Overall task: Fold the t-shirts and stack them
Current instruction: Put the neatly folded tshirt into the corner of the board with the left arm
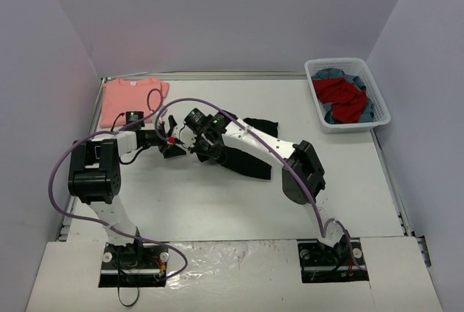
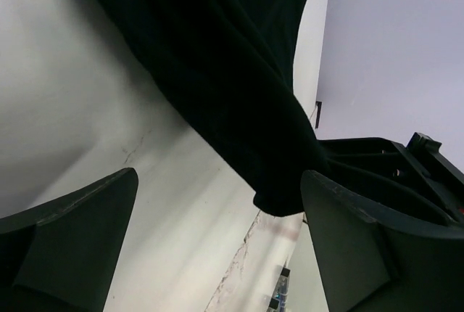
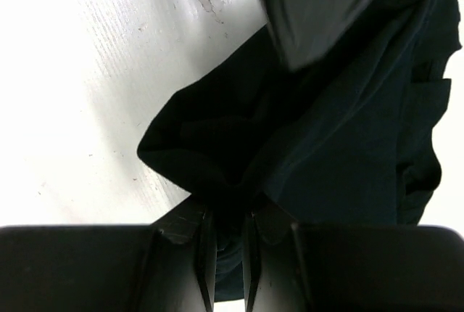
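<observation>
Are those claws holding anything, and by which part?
The right gripper pinches the black t-shirt by a bunched fold near its edge; the left gripper is open, holding nothing.

Pink tee [image 1: 132,100] folded flat, far-left corner of table [image 1: 217,210]. Black tee [image 1: 254,167] bunched mid-table under R arm [image 1: 270,145]. Basket [image 1: 338,61] w/ clothes [image 1: 341,98], far-right corner.

Noted: plain black t-shirt [image 1: 250,165] | plain salmon-pink t-shirt [image 1: 132,100] | white basket [image 1: 357,126] | red cloth [image 1: 342,98] | blue cloth [image 1: 332,74] | white table [image 1: 217,203] | purple cables [image 1: 197,100] | lilac walls [image 1: 217,14]
</observation>
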### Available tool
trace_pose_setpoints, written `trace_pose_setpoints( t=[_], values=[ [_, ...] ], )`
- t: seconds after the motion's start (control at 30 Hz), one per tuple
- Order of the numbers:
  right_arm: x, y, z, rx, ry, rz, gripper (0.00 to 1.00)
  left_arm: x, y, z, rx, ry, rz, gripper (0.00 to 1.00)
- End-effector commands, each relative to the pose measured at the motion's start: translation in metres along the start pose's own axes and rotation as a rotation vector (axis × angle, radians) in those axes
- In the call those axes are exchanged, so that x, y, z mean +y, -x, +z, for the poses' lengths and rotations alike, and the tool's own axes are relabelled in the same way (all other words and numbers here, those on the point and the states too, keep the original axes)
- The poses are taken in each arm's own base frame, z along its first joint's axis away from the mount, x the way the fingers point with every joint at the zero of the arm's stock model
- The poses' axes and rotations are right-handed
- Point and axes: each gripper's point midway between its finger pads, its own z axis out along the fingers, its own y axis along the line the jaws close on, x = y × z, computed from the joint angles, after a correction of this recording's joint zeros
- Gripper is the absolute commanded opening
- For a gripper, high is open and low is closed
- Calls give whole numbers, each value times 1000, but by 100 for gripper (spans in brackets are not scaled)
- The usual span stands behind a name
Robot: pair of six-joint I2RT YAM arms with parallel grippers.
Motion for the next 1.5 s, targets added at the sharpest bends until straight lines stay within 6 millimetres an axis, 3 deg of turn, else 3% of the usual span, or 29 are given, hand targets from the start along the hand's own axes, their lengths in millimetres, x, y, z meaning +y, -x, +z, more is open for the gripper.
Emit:
trace_pose_setpoints(
  t=[0.0,0.13,0.53,0.87,1.37,1.43,1.47],
  values=[
    [-6,3,-21,-8,-27,0,0,-19,8,9,-15,-54,51,94],
    [-3,0,-13,11,-11,-4,0,-11,14,14,-31,-45,18,94],
    [-1,2,-4,27,16,-5,0,0,-6,64,82,-34,-45,94],
    [4,-2,4,49,41,-14,0,-4,7,69,25,-81,-81,94],
    [10,2,11,61,63,-21,0,3,-17,97,114,-76,-93,94],
    [10,1,12,65,65,-21,0,2,-19,100,121,-83,-94,100],
    [10,1,12,68,65,-23,0,2,-19,101,123,-90,-95,93]
  ],
)
